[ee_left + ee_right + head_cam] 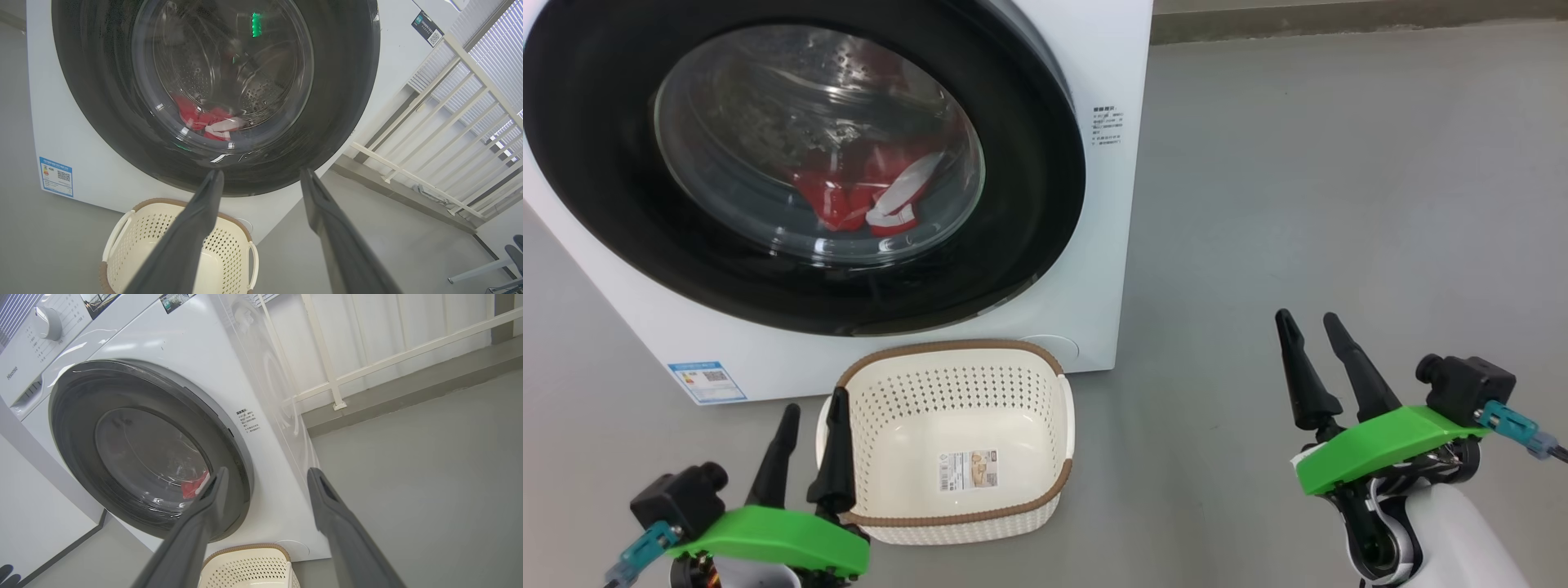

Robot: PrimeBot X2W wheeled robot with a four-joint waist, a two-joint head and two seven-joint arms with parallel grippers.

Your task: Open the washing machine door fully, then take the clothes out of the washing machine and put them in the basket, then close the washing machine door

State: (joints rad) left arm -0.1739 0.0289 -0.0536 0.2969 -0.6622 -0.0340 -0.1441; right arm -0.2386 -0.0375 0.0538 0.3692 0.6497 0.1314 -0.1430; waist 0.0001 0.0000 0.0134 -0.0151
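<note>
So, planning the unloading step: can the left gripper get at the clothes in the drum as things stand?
Probably not. The washing machine door looks shut, so it stands between the open left gripper and the clothes behind its glass. The door would need opening first.

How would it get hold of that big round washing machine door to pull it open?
Probably the right edge of the washing machine door, where the right wrist view shows a small dark notch beside the black rim, likely a finger recess. Come from the robot's right with the open right end effector. The bulging glass centre offers no hold.
</note>
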